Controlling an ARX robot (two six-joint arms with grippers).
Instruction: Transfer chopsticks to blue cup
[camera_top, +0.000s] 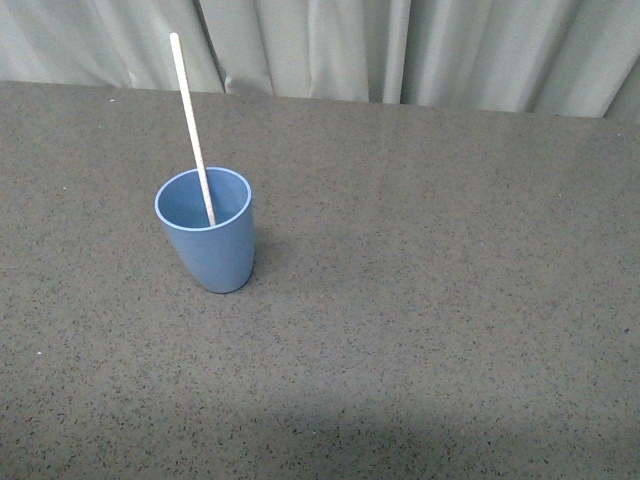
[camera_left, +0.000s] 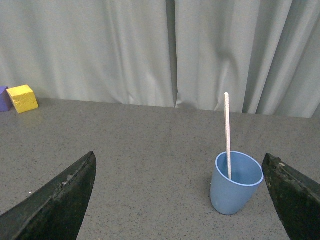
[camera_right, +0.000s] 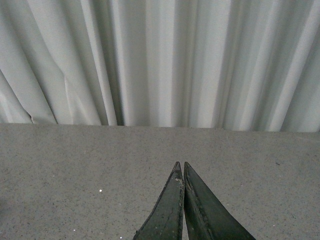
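The blue cup stands upright on the dark grey table, left of centre in the front view. The cream-white chopstick stands inside it, leaning back and left against the rim. No arm shows in the front view. In the left wrist view the cup and the chopstick stand ahead of my left gripper, which is open and empty, its black fingers wide apart; the cup is near the other finger. My right gripper is shut and empty over bare table.
Grey curtains hang behind the table's far edge. A yellow block and a purple block sit at the table's far edge in the left wrist view.
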